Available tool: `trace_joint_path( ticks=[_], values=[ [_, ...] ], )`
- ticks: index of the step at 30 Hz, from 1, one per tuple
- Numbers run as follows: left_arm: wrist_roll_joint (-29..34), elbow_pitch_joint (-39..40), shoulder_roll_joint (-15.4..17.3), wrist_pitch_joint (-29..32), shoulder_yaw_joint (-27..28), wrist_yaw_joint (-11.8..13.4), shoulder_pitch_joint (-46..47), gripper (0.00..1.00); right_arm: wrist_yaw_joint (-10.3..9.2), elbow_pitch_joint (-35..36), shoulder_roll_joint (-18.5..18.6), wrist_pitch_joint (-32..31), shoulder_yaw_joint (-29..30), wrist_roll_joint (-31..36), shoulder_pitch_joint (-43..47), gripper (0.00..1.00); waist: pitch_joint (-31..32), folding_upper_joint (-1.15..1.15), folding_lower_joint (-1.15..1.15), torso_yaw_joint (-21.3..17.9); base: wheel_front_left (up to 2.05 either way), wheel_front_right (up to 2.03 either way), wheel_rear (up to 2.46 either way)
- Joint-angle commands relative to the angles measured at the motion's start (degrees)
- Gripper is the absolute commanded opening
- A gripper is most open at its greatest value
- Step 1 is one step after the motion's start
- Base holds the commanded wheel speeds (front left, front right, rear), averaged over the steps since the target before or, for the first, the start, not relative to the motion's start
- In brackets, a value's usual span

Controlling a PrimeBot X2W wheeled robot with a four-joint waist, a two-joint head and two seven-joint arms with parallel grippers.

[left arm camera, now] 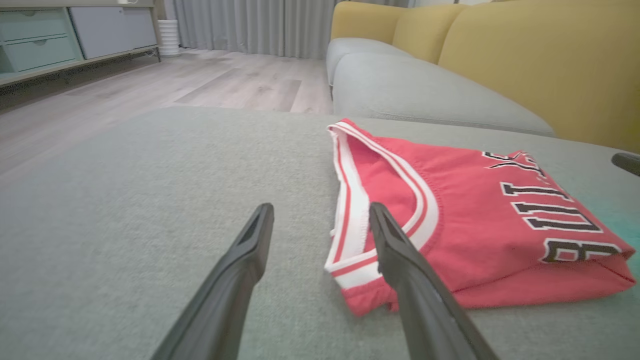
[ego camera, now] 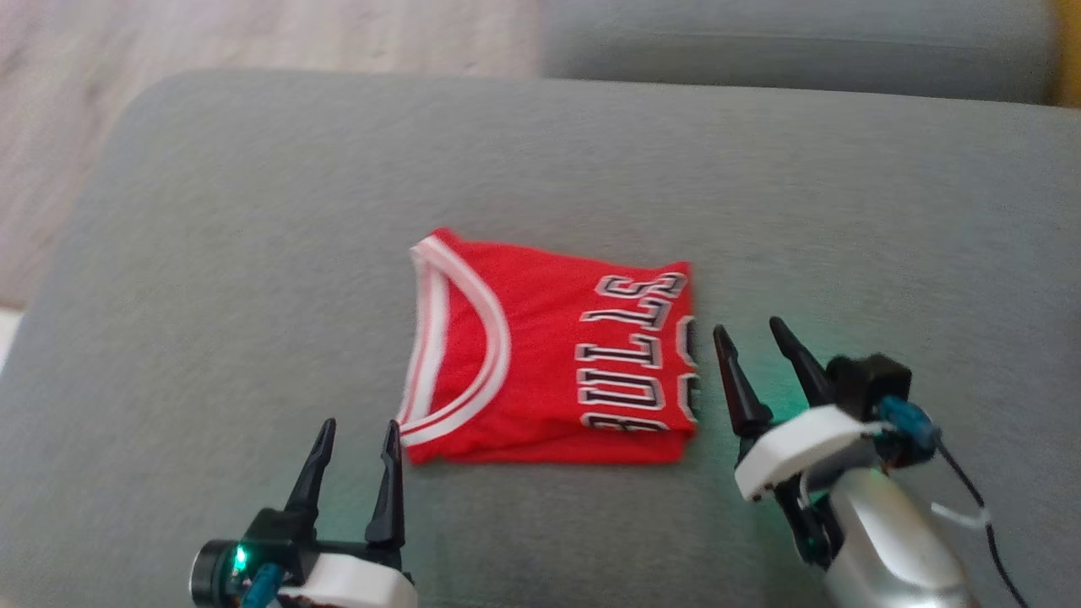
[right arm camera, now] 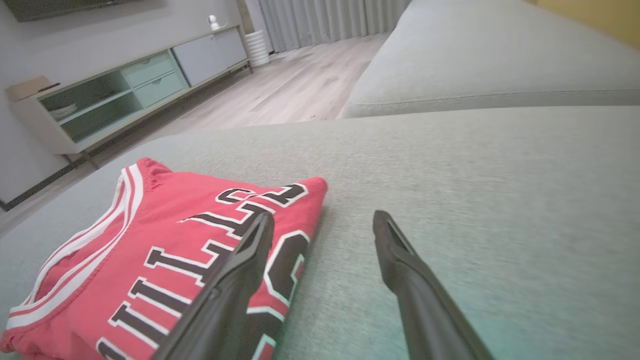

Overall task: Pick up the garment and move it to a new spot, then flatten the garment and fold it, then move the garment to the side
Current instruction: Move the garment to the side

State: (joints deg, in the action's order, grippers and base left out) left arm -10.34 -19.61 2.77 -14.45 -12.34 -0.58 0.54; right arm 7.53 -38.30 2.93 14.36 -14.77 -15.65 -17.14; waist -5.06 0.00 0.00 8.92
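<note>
The left gripper [ego camera: 359,439] is held empty with its fingers apart, just beside the near left corner of the red garment [ego camera: 549,363]. The garment is seen folded compactly in the middle of the grey cushion [ego camera: 253,253]. The right gripper [ego camera: 747,338] is likewise spread and empty beside the garment's right edge. Folding is judged done, and only the move aside is left.

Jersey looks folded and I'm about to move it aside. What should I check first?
1. Jersey folded into a compact stack: ok.
2. Left end effector open, holding nothing: ok.
3. Right end effector open, holding nothing: ok.
4. One end effector at each side of the jersey: ok.
5. Cushion has room left of the jersey: ok.
6. Whether the fingers touch the fabric: the right gripper's do not; the left gripper's, cannot tell.
</note>
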Motion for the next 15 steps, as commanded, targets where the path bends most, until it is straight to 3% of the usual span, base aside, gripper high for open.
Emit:
trace_joint_path(
  ticks=[1,8,9,10,15],
  values=[
    [0.1,1.6,0.1,-0.5,1.3,-0.1,1.7,1.00,-0.04,-1.3,-0.1,0.6,-1.8,-0.4,-3.0,1.00,-2.2,0.00,0.00,4.6,0.00,0.00,0.00],
    [0.5,1.7,0.1,-0.5,1.4,-0.4,1.6,1.00,-0.04,-13.7,-0.1,0.6,-6.4,-3.7,-6.6,1.00,-3.3,0.00,0.00,8.0,0.00,0.00,0.00],
    [0.5,1.7,0.1,-0.5,1.6,-0.4,1.5,1.00,-0.04,-14.9,-0.1,0.6,-7.4,-4.2,-6.9,0.83,-3.3,0.00,0.00,7.9,0.00,0.00,0.00],
    [0.5,1.7,0.1,-0.5,1.7,-0.3,1.4,1.00,-0.04,-15.6,-0.1,0.6,-8.0,-5.0,-7.1,0.00,-3.2,0.00,0.00,7.7,0.00,0.00,0.00],
    [0.7,2.0,0.1,-0.5,2.2,-0.3,1.3,1.00,-0.04,-13.9,-0.1,0.6,-7.5,-6.0,-7.4,0.00,-3.0,0.00,0.00,4.6,0.00,0.00,0.00]
  ],
)
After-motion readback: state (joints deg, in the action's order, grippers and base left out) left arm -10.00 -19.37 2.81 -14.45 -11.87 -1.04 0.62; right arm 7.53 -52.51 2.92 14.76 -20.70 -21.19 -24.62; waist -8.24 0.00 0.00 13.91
